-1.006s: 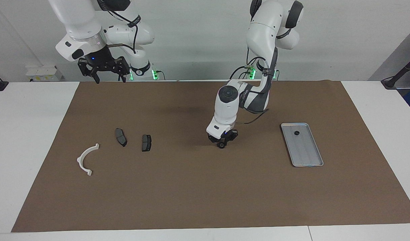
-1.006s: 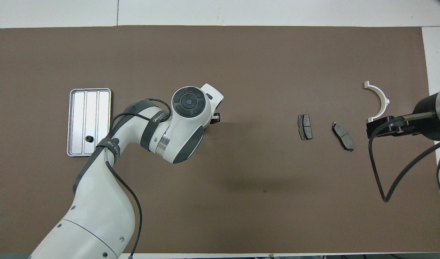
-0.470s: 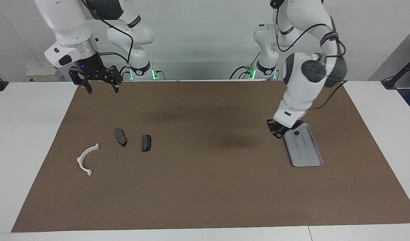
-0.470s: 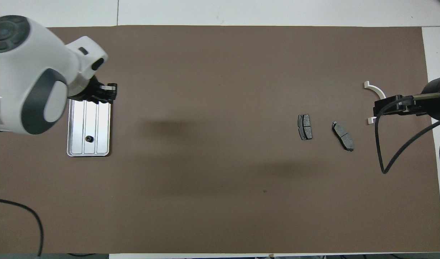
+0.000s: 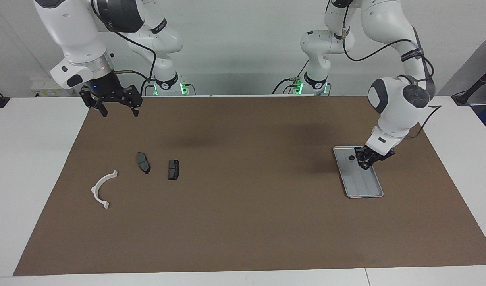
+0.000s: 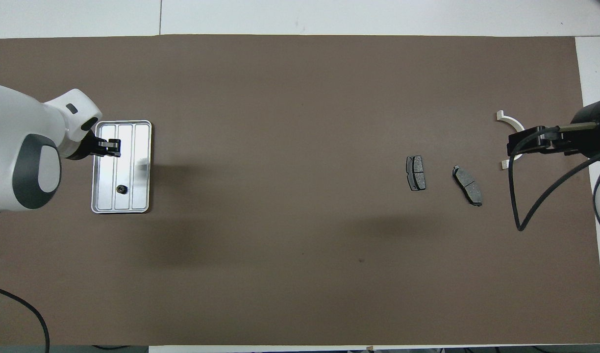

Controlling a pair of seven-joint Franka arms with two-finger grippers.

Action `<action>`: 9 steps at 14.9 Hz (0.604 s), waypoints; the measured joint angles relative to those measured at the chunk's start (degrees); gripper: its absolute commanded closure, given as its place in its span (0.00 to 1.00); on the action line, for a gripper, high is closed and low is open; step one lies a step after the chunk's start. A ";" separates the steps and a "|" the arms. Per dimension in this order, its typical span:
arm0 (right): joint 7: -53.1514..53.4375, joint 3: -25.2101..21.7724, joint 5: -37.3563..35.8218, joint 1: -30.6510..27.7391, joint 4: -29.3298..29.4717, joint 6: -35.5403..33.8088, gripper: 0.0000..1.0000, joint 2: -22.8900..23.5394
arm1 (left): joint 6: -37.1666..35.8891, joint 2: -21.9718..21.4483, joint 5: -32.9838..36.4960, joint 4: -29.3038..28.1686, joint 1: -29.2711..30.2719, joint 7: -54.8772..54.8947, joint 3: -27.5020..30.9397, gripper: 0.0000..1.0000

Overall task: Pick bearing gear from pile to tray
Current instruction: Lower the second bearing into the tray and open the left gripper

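Left gripper (image 5: 364, 163) over tray (image 5: 366, 186) — jaws pinching small dark part; right gripper (image 5: 116, 108) — jaws spread.

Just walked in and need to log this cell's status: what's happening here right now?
The left tool is over the silver tray, shut on something small and dark that can't be made out. One small black round piece already lies in the tray. The right tool waits, open, above the mat's edge. A white half-ring bracket and two dark plates remain on the mat.

No readable text, label, brand or number shows anywhere; the small lettering on the arms' cable bands is too small to read
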 measured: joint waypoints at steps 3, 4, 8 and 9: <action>0.00 0.13 0.25 0.14 0.30 -0.78 0.00 -0.07 | 4.49 0.06 0.00 -3.98 0.05 0.01 -0.05 1.00; 0.00 0.16 0.31 0.24 0.47 -1.31 0.00 -0.13 | 5.23 0.16 0.00 -4.41 0.07 0.09 0.04 1.00; 0.00 0.16 0.39 0.48 0.72 -1.80 0.00 -0.23 | 7.09 1.04 0.00 -4.98 0.44 0.20 0.17 1.00; 0.00 0.16 0.40 0.49 0.74 -1.80 0.00 -0.24 | 7.42 1.34 0.00 -4.99 0.79 0.26 0.16 1.00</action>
